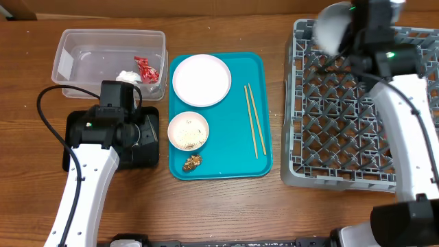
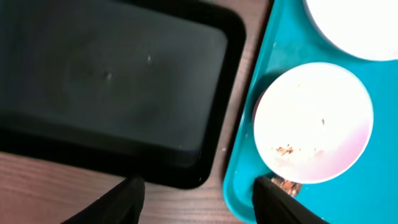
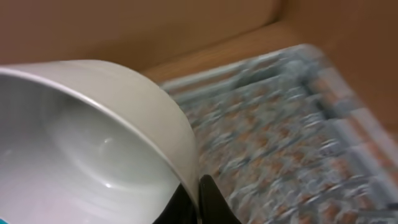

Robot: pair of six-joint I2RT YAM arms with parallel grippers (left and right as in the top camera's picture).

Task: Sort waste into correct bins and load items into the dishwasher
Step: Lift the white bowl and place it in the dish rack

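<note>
At the upper right, the right gripper (image 3: pixel 198 202) pinches the rim of a white bowl (image 1: pixel 333 27) above the upper left corner of the rack (image 1: pixel 343 116). The left gripper (image 2: pixel 202 205) hangs spread and empty over the black tray (image 2: pixel 112 81) at the left.

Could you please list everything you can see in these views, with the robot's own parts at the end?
tub: one, clear, far left.
wrapper: one, red, in the tub.
tissue: one, white, in the tub beside the wrapper.
black tray: one, black, nearer than the tub.
teal tray: one, teal, centre.
plate: one, white, teal tray's far end.
small bowl: one, white, on the teal tray.
scrap: one, brown, teal tray's near edge.
chopsticks: two, wooden, teal tray's right side.
rack: one, grey, right.
held bowl: one, pale grey, over the rack's far corner.
left arm: jaws open, over the black tray.
right arm: jaws shut on the held bowl.
</note>
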